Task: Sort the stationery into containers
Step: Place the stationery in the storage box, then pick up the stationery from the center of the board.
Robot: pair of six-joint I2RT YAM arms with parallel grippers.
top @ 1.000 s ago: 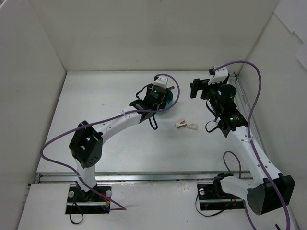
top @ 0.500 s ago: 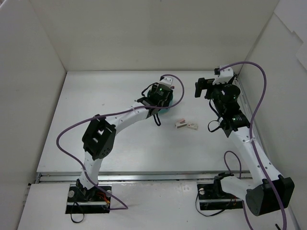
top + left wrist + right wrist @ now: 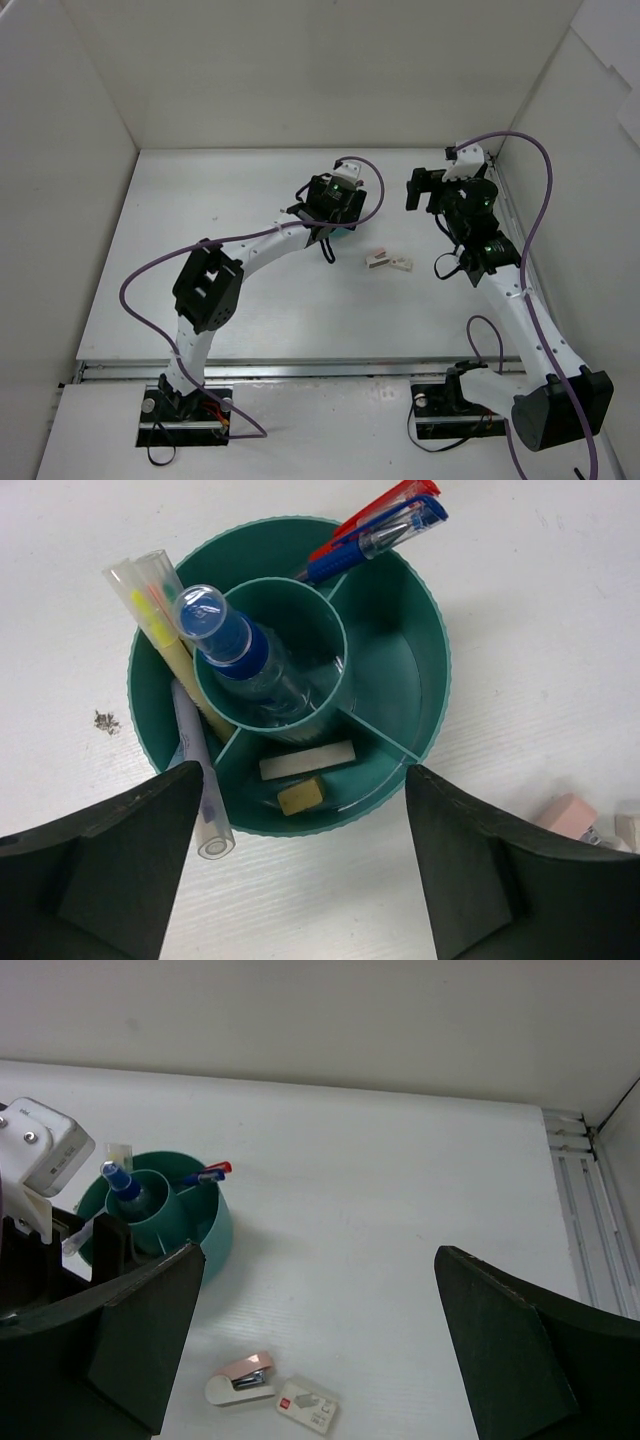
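On the white desk [image 3: 200, 220], far of centre, the teal organizer [image 3: 425, 650] is seen directly beneath the left gripper [image 3: 305, 772], whose jaws are spread and empty. The right gripper [image 3: 320, 1253], further right, is likewise released. The blue-capped bottle [image 3: 240, 650] is stood in the centre cup, and two erasers [image 3: 307, 760] are laid in a compartment beside it.

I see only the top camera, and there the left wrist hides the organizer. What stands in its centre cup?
Observer: A small clear bottle with a blue cap stands in the centre cup of the teal organizer.
Operator: Does the left gripper hold anything?
Observer: No. The left gripper is open above the organizer and holds nothing.
Operator: Which compartment has room?
Observer: The compartment on the side of the pink stapler holds nothing.
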